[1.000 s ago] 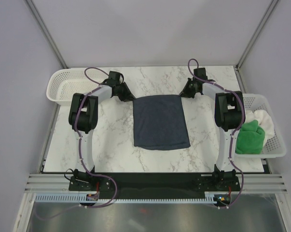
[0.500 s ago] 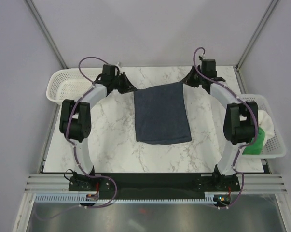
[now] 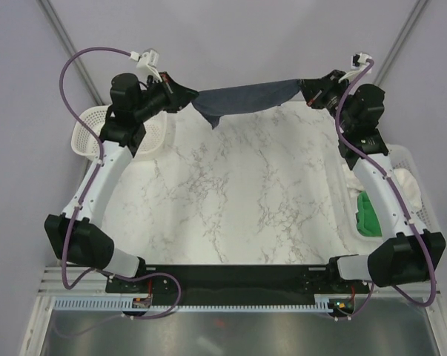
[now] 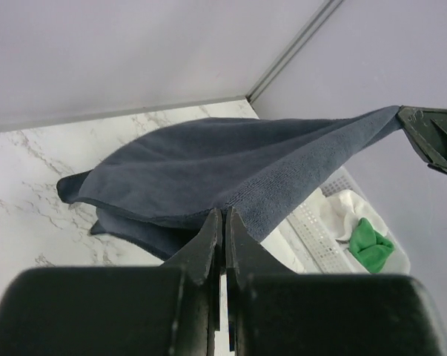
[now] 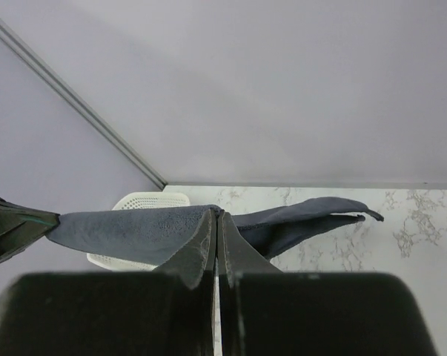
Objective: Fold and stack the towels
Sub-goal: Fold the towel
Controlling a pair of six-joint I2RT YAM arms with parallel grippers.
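– Above the far edge of the table (image 3: 245, 200), what hangs there?

– It is the navy towel (image 3: 245, 99). It is stretched in the air between the two arms, and it sags a little in the middle. One loose part drops down on the left side. I cannot tell if this part touches the marble top.

– How do the fingers stand?

– The left gripper (image 3: 196, 96) has its fingers pressed together on the left corner of the towel, with only the cloth between them. The right gripper (image 3: 303, 86) pinches the right corner in the same way. Both wrist views show the cloth coming out directly from the closed tips.

– And the other towels?

– The green towel (image 3: 367, 212) and the white towel (image 3: 408, 182) lie together in the right basket (image 3: 429, 216), at the right edge of the table. The right arm covers them partly. The green one is nearer, and the white one is beside it on the far side.

– Is something on the left?

– Yes, the left basket (image 3: 86, 139), at the far left corner. The left arm passes over it.

– Can you read any writing?

– Each purple cable has a small white piece (image 3: 148, 58) near the wrist, but it is too small to read.
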